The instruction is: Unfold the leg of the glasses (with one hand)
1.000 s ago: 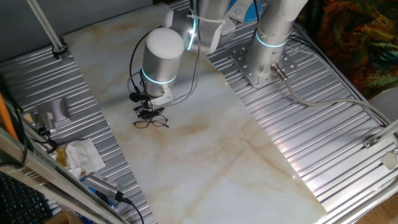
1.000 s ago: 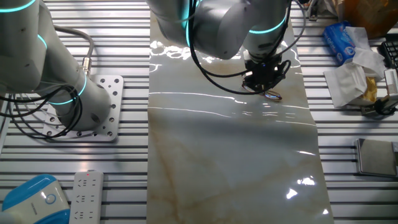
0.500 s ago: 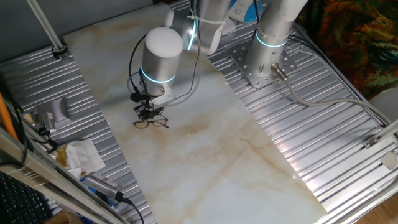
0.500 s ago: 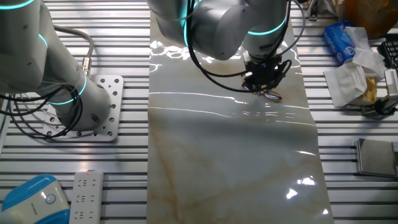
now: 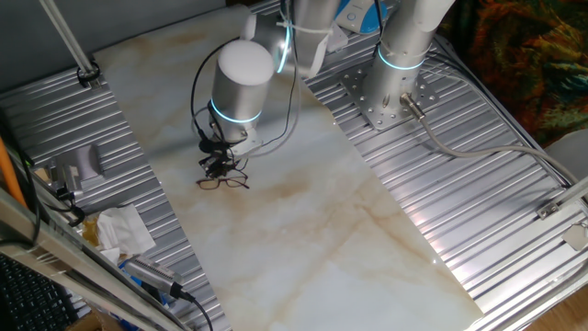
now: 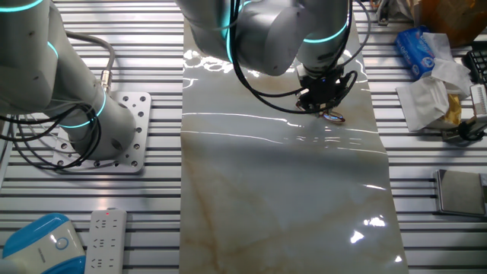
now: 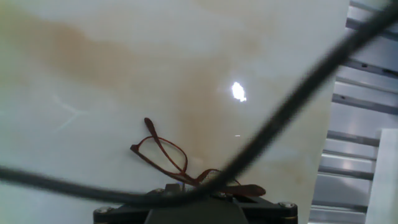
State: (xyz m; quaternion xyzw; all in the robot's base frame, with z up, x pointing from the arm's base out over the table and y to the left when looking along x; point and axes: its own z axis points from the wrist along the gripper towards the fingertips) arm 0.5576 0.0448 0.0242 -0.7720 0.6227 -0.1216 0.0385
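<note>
The glasses (image 5: 223,181) lie on the marble sheet (image 5: 303,230), a thin reddish-brown wire frame with clear lenses. My gripper (image 5: 218,166) hangs straight over their back edge, touching or nearly touching them. In the other fixed view the glasses (image 6: 333,116) peek out just below and to the right of the gripper (image 6: 323,103). The hand view shows the glasses (image 7: 163,155) just beyond the gripper (image 7: 193,188), with one brown leg (image 7: 249,190) running right along its front. A blurred black cable crosses the fingertips, so the jaws' stance is hidden.
Crumpled tissue (image 5: 119,230) lies on the ribbed metal table left of the sheet. In the other fixed view a blue pack (image 6: 417,49) and the same tissue (image 6: 434,95) sit to the right. A second arm's base (image 6: 114,133) stands at the left, a power strip (image 6: 104,240) near the front corner.
The arm has stayed almost still above the glasses. The glasses stay in the same spot on the sheet.
</note>
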